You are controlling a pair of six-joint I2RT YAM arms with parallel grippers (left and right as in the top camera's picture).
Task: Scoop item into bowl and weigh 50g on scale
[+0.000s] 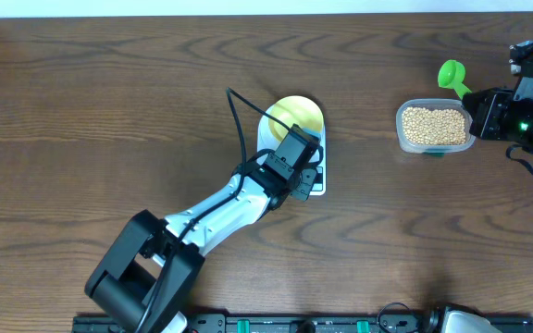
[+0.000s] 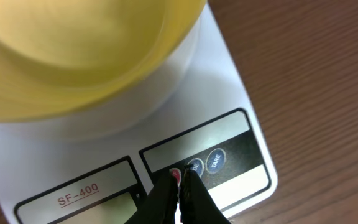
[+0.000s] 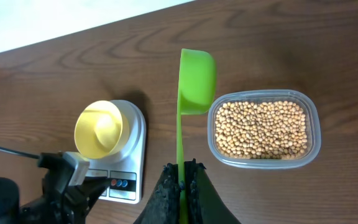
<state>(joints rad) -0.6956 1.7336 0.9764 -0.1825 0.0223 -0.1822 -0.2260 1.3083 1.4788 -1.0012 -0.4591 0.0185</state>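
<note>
1. The left gripper [image 2: 180, 179] is seen pressed together, with its tips set at the red button [image 2: 174, 175] on the front panel of the scale [image 2: 229, 99], just beside the blue buttons [image 2: 215, 160].
2. The left arm [image 1: 220, 208] is stretched from the lower left of the overhead frame up to the centre, where the wrist covers much of the scale.
3. The right gripper [image 3: 184, 168] is closed on the thin handle of a green scoop [image 3: 196, 78]. The scoop is pointed forward, with its cup at the upper left corner of the clear tub [image 3: 316, 140].
4. The right arm [image 1: 526, 111] is placed at the right edge of the overhead frame, well apart from the left one.
5. The beans [image 3: 260, 127] are contained in the tub, right of centre on the wooden surface [image 1: 109, 111]. The pale yellow bowl [image 1: 296, 113] is set on the scale.
6. The lettering "SF-400" and "TARE" can be read only in the left wrist view, where the bowl is blurred. The pinch on the scoop handle is shown only in the right wrist view, where scale and tub are seen together.
</note>
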